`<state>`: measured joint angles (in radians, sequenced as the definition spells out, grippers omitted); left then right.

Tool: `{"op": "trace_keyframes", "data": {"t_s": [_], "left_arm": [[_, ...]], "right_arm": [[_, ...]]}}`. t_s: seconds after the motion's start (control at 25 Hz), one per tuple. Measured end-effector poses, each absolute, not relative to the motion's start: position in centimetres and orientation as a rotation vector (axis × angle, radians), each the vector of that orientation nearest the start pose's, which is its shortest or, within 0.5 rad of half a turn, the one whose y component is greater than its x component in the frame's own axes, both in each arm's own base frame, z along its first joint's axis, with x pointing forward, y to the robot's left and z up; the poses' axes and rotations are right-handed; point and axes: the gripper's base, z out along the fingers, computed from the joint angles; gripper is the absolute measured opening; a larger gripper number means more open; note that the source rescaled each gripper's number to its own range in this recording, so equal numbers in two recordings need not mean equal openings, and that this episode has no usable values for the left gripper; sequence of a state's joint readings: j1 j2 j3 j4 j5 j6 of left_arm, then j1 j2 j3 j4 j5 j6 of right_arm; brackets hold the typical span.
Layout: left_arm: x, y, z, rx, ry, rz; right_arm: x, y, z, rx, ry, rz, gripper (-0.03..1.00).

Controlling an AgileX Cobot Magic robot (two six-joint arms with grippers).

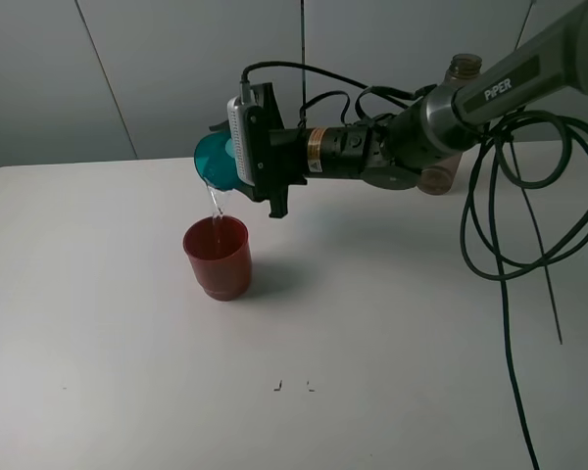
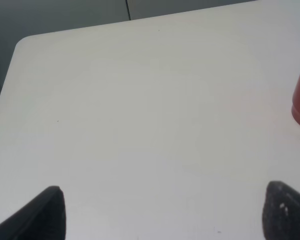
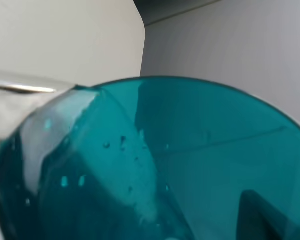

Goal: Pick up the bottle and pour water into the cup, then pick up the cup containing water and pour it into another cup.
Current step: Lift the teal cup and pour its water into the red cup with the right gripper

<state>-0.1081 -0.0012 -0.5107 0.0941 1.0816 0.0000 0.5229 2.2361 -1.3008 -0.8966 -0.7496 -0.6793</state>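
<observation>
The right hand (image 1: 237,162) is pinching the teal cup (image 1: 214,160), holding it tipped on its side above the red cup (image 1: 218,257). A thin stream of water (image 1: 215,204) is running from the teal rim down into the red cup. The red cup is standing upright on the counter (image 1: 392,323), directly below the hand and apart from it. Bare counter is lying open all round the red cup, and the far edge is running just behind the arm. The bottle (image 1: 460,70) is standing behind the arm at the far right, mostly hidden by it. Black cables (image 1: 510,294) are hanging over the counter's right side. The right wrist view is showing mostly the teal cup's wet wall, with droplets clinging and a dark finger showing through it. The left hand (image 2: 162,215) is appearing only in its own wrist view. Its fingers (image 2: 47,212) are spread wide over bare counter near a rounded corner, with the red cup partly in sight, well apart.
</observation>
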Motion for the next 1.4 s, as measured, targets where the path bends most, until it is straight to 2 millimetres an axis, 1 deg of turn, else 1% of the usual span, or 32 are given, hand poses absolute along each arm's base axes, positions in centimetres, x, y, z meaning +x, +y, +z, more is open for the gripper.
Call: {"op": "trace_keyframes", "data": {"t_s": [0.44, 1.08, 1.4], "left_arm": [[-0.65, 0.83, 27.88, 0.105, 2.047, 0.045], [-0.65, 0.83, 27.88, 0.105, 2.047, 0.045], [-0.65, 0.83, 27.88, 0.105, 2.047, 0.045]], "right_arm": [[37.54, 27.14, 12.4, -1.725, 0.637, -0.167, 0.04], [37.52, 27.17, 12.45, -1.782, 0.461, -0.305, 0.04], [37.16, 27.47, 13.3, -1.782, 0.402, -0.313, 0.04]]}}
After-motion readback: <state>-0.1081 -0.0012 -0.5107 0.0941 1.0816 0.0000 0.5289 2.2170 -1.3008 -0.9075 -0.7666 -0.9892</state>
